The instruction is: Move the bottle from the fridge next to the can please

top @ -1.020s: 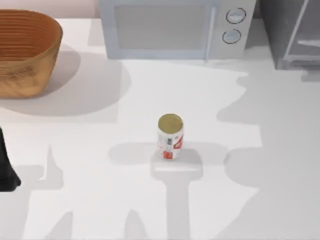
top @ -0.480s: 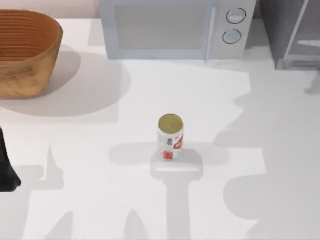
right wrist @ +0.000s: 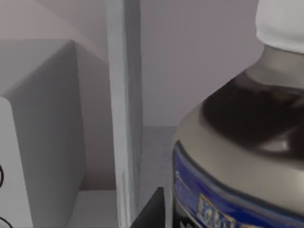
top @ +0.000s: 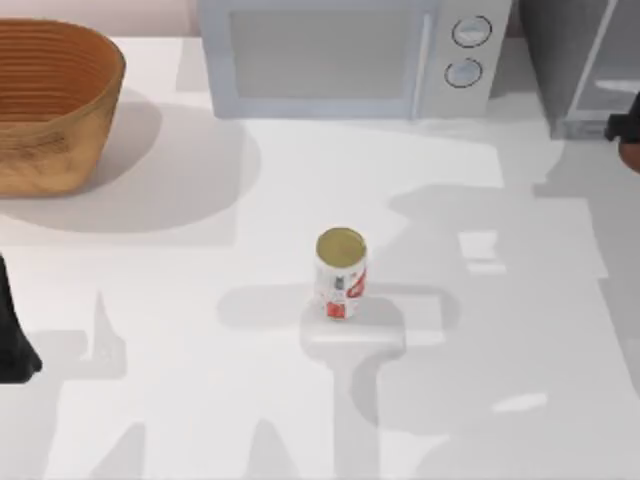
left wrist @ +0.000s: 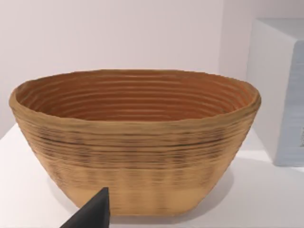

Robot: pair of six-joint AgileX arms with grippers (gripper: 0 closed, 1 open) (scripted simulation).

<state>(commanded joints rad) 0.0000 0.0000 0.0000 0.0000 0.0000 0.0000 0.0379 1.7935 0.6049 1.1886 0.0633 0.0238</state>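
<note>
Peeking at table's right edge: bottle [top: 632, 150], mostly cropped.

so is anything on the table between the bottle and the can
Nothing visible stands in the way. The bottle sits close against the right claw at the top view's right edge, by the fridge. The white table is bare from there to the can. The microwave stands farther back.

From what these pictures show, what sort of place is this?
Probably a kitchen counter, rendered in simulation. A microwave with two round knobs stands at the back of a white table, the grey fridge beside it. A woven basket and the can suggest food storage.
</note>
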